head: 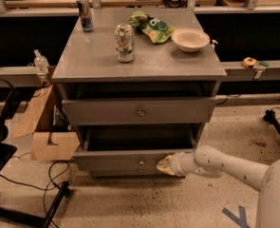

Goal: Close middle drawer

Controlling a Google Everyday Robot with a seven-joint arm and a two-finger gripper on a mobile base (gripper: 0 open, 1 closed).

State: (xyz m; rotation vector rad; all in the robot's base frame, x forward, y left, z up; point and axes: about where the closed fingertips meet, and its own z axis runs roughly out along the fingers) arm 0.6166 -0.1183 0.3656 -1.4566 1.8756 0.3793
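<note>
The grey cabinet (pixel 139 63) has its middle drawer (pixel 111 159) pulled out, showing a deep, dark box behind a flat front with a small round knob (pixel 141 162). The top drawer front (pixel 106 112) above it looks slightly out too. The lowest drawer shows only as a thin strip under the middle one. My gripper (pixel 165 165) comes in from the right on a white arm (pixel 225 165). It sits against the right half of the middle drawer's front, just right of the knob.
On the cabinet top stand a soda can (pixel 124 42), a dark can (pixel 85 14), a green chip bag (pixel 154 25) and a white bowl (pixel 190 39). A cardboard box (pixel 47 132) and cables (pixel 49 175) lie on the floor to the left. A bench runs behind.
</note>
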